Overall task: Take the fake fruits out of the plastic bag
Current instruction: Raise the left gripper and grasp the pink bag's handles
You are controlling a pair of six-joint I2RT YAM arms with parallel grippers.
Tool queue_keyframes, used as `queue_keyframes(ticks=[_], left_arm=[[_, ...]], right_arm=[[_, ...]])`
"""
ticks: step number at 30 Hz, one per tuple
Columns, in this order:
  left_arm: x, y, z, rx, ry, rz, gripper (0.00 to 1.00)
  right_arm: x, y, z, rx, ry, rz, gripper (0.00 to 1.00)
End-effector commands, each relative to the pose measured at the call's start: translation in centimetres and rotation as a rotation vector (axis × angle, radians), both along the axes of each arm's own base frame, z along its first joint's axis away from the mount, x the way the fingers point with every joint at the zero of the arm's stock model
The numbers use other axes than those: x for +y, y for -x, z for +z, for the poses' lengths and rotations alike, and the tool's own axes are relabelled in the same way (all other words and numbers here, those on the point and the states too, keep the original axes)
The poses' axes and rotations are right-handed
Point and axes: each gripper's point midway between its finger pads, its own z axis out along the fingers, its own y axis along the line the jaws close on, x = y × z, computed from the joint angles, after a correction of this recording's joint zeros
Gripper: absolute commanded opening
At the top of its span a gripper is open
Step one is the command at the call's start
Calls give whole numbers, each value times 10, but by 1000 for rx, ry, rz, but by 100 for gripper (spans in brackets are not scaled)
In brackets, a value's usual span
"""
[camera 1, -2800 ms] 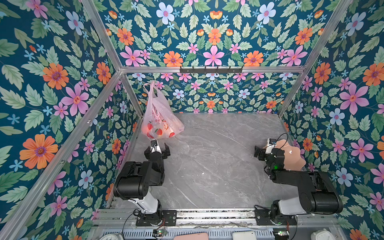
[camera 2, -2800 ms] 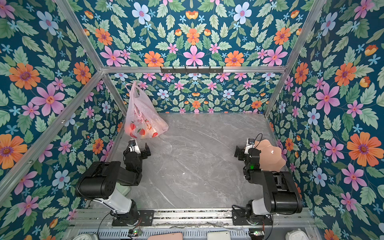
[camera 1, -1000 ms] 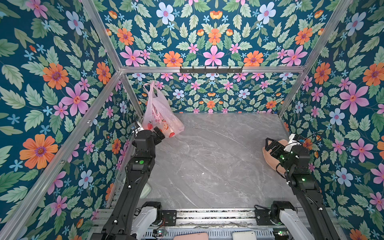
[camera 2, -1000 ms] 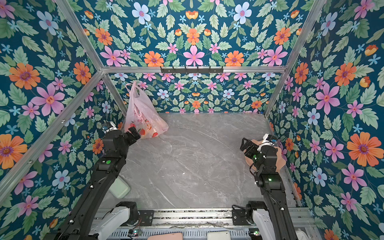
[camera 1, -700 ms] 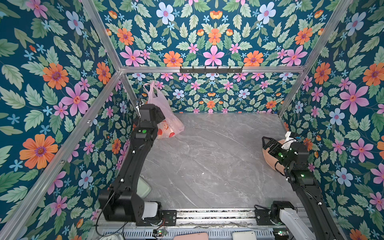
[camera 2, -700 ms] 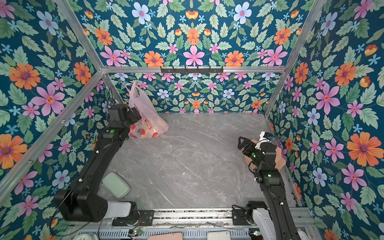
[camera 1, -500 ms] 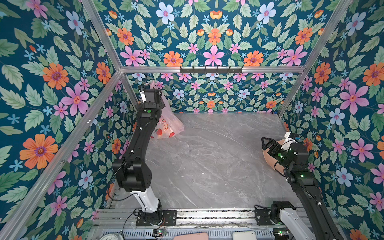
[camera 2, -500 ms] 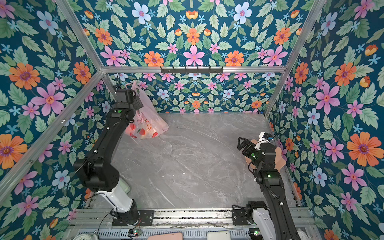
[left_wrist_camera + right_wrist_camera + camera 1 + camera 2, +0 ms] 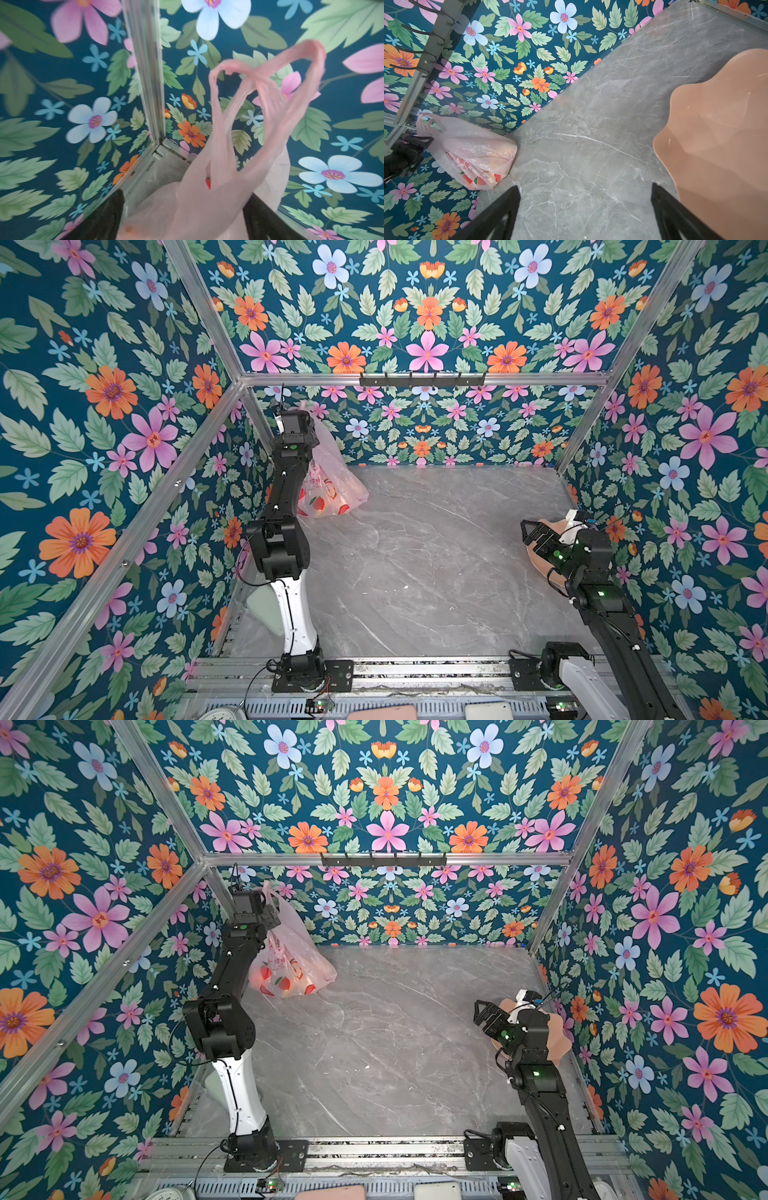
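The pink plastic bag stands in the back left corner, its handles upright. The fake fruits stay inside it; only dim orange shapes show through the film. My left gripper is up at the bag's neck. In the left wrist view its two black fingers stand apart with bunched film filling the gap, so it is open. My right gripper hangs open over bare table at the right, far from the bag.
A peach scalloped plate lies by the right wall, partly under the right arm. An aluminium corner post stands right behind the bag. A hook rail runs along the back wall. A pale green object lies near the left arm's base.
The left arm has risen and reached back from beside the bag's base to its neck under the handles. The right arm has risen too.
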Motion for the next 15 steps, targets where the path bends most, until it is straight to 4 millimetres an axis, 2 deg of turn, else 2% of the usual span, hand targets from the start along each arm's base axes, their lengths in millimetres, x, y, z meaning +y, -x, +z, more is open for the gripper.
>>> queue_keyframes(ticks=[1,4,8,11,15], left_arm=[[-20,-21,9,-102,117,-132,67],[-32,-29,7,-112,166,-204,43],[-50,-28,14,-140,251,-273,0],[-67,-18,24,-149,292,-299,0],[-107,12,42,-173,289,-321,0]], right_arm=[[2,0,0,-7,-5,7,99],[1,1,-3,3,-5,4,99],[0,1,-7,17,-8,-3,99],[0,-1,-8,23,-18,-10,99],[0,-5,-10,37,-33,-12,98]])
